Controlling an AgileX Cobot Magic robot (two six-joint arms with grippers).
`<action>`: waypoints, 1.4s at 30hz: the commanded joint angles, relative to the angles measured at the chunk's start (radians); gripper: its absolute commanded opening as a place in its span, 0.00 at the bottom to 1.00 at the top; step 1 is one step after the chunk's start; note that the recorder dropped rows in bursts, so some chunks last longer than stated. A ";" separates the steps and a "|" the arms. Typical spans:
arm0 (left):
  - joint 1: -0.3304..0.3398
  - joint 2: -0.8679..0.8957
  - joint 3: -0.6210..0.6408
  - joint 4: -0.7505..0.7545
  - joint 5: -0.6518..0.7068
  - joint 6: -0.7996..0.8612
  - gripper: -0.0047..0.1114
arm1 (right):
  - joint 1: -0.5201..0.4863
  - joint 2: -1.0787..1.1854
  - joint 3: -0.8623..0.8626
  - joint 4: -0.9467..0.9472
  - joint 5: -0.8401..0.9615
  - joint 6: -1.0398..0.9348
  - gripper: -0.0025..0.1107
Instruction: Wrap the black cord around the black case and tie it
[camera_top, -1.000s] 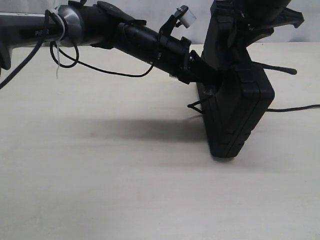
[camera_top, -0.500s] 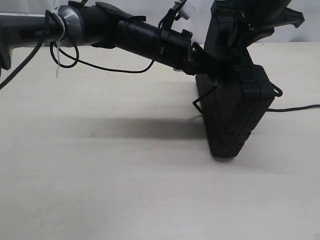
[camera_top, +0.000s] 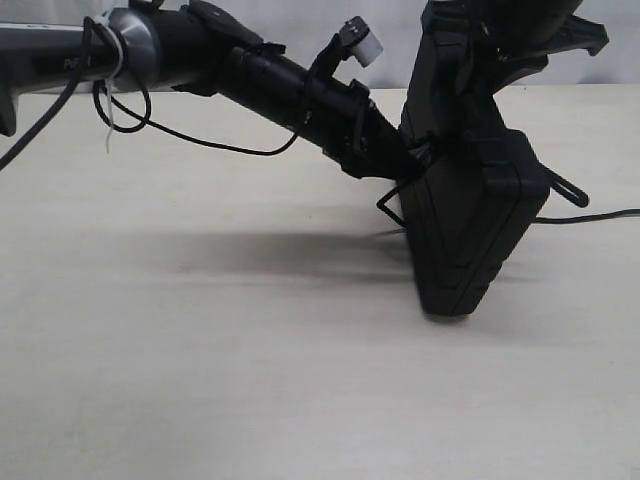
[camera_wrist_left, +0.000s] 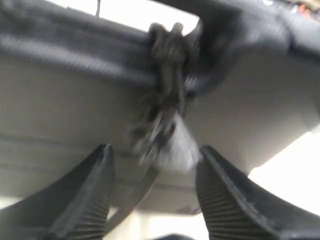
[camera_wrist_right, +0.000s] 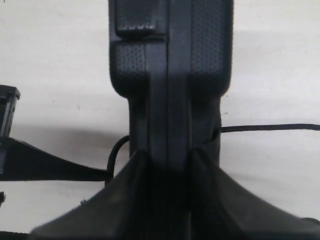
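The black case (camera_top: 470, 230) stands tilted on one corner on the table, and my right gripper (camera_top: 470, 100) is shut on its upper edge from above. In the right wrist view both jaws (camera_wrist_right: 167, 165) clamp the case (camera_wrist_right: 170, 75) at its seam. The black cord (camera_top: 392, 205) runs round the case, with a loop sticking out on its left and an end (camera_top: 568, 188) on its right. My left gripper (camera_top: 405, 165) sits against the case's left face. It is open (camera_wrist_left: 152, 150), with the cord's knot (camera_wrist_left: 167, 55) and a pale blurred tuft just beyond its fingertips.
The left arm's thin glossy wire with a white zip tie (camera_top: 110, 60) hangs near its elbow. A length of cord (camera_top: 590, 218) trails off to the right across the pale table (camera_top: 200, 380). The same strand shows in the right wrist view (camera_wrist_right: 270, 128).
My left gripper has gone from shut to open and dipped slightly along the case's left face. The cord end on the right now sticks out lower. The right gripper has not moved.
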 joint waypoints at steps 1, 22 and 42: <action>0.012 -0.013 -0.008 0.011 0.034 0.004 0.45 | 0.000 -0.004 -0.005 -0.010 0.001 0.001 0.06; -0.080 -0.018 -0.021 0.002 -0.171 0.027 0.04 | 0.000 -0.004 -0.005 -0.010 0.001 0.001 0.06; -0.082 -0.036 -0.031 0.256 -0.156 0.019 0.04 | 0.000 -0.004 -0.005 -0.010 0.001 0.001 0.06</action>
